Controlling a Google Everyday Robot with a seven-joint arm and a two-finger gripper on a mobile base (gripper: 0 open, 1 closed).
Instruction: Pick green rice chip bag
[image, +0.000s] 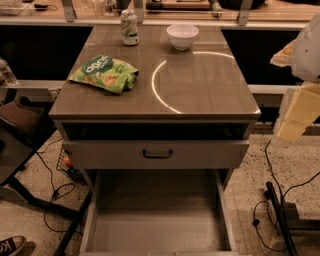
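The green rice chip bag (105, 73) lies crumpled on the left side of the brown tabletop (210, 95), bright green with white lettering and orange-tan chip pictures. My gripper (295, 117) hangs at the far right edge of the view, beyond the table's right side and level with its front edge. It is far from the bag and holds nothing that I can see. Part of the white arm (307, 47) shows above it.
A slim green-and-white drink can (129, 27) stands at the back of the table, with a white bowl (182, 36) to its right. Below the top, a drawer with a handle (157, 153) is slightly out and the bottom drawer (157, 220) is pulled wide open. Cables lie on the floor on both sides.
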